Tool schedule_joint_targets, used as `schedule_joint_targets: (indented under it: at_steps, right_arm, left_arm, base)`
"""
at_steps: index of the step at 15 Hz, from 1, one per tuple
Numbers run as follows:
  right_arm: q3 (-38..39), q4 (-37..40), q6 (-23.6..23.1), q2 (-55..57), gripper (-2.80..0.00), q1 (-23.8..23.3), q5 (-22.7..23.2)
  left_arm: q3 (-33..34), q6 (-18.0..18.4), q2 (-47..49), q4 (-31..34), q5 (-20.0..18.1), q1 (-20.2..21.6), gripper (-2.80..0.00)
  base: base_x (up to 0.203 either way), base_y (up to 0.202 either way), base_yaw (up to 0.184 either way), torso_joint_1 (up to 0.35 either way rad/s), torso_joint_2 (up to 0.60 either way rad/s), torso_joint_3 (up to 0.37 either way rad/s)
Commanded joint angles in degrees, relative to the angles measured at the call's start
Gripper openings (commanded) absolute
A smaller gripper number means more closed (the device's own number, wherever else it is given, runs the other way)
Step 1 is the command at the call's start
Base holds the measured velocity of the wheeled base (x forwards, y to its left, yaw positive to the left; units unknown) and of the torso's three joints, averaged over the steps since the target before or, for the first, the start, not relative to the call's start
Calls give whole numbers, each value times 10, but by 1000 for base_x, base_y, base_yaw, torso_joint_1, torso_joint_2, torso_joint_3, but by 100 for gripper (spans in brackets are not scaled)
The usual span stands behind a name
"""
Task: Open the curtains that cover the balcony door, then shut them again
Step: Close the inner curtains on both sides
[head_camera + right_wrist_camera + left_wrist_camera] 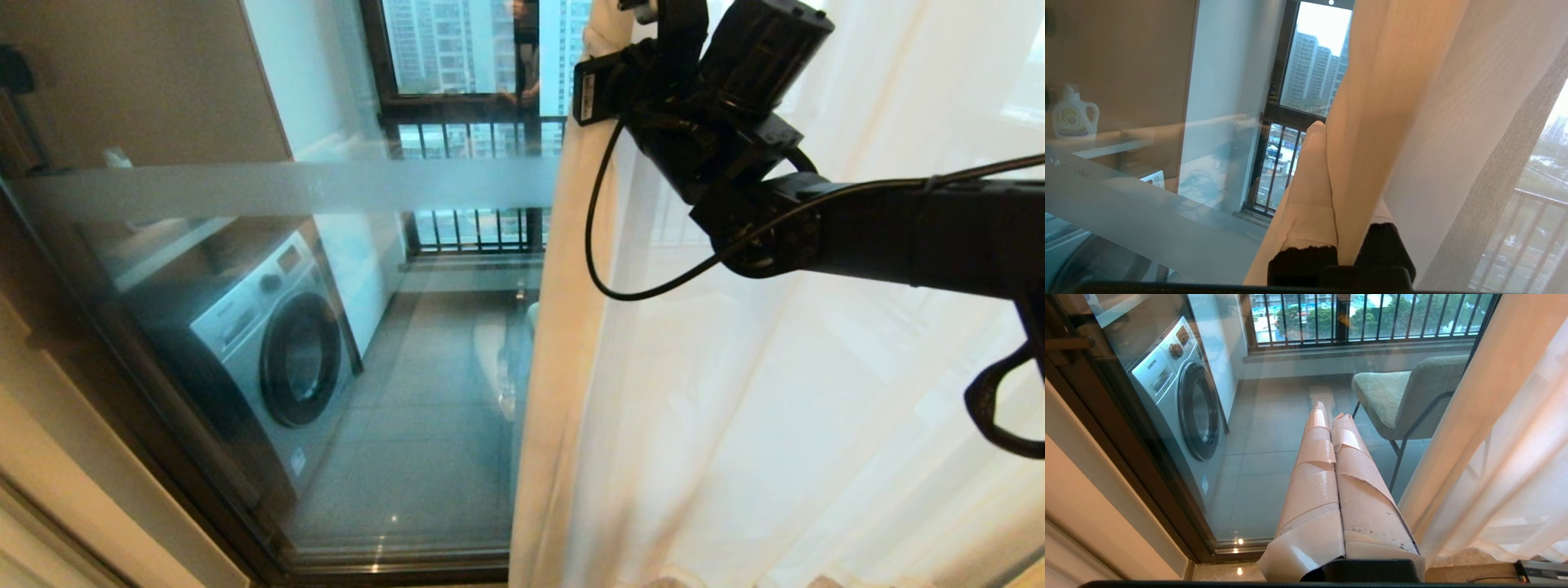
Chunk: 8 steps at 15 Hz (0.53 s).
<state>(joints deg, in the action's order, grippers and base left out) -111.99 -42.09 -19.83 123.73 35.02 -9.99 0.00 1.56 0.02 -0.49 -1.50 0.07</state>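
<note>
Curtains [735,408] hang over the right part of the balcony door [343,188], a cream drape edge beside white sheers, leaving the glass on the left uncovered; their top and hem are cut off in the head view. The right gripper [1331,134], raised high against the drape edge, has its taped fingers [1310,171] clamped on a fold of the cream fabric, one finger hidden behind it. The left gripper [1333,416] hangs low before the glass with fingers pressed together, empty; a washing machine [269,343] shows beyond the pane.
</note>
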Motion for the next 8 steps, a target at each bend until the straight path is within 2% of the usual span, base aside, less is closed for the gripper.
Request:
schedule_joint_targets:
  at_steps: [1, 4, 8]
  right_arm:
    - [-1, -8, -1, -2, -280, 11, 1]
    - [-1, -11, -1, 7, -280, 38, 0]
    - [-2, -20, -1, 9, -280, 51, 0]
  left_arm:
    - [0, 0, 0, 0, 0, 0, -280]
    - [0, 0, 0, 0, 0, 0, -280]
    - [0, 0, 0, 0, 0, 0, -280]
  base:
    - [0, 0, 0, 0, 0, 0]
    - [0, 0, 0, 0, 0, 0]
    - [0, 0, 0, 0, 0, 0]
